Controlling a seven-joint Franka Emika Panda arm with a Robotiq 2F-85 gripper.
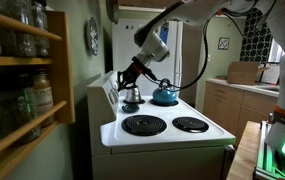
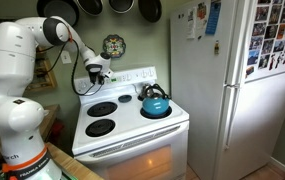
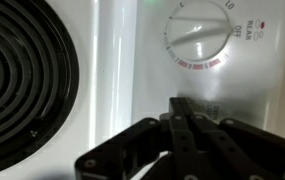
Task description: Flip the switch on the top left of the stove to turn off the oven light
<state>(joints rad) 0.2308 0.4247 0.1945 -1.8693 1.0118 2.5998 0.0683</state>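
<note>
The white stove has black coil burners and a raised back control panel. My gripper is at the left end of that panel, as both exterior views show. In the wrist view the two fingers are pressed together, shut and empty, with the tips against the white panel just below a white knob marked REAR and OFF. A coil burner fills the left of that view. The switch is hidden by the fingertips. The oven window glows from inside.
A blue kettle sits on a front burner, also in an exterior view, and a small metal pot stands next to it, well to the right of my arm. A wooden shelf with jars flanks the stove. A tall white fridge stands on its other side.
</note>
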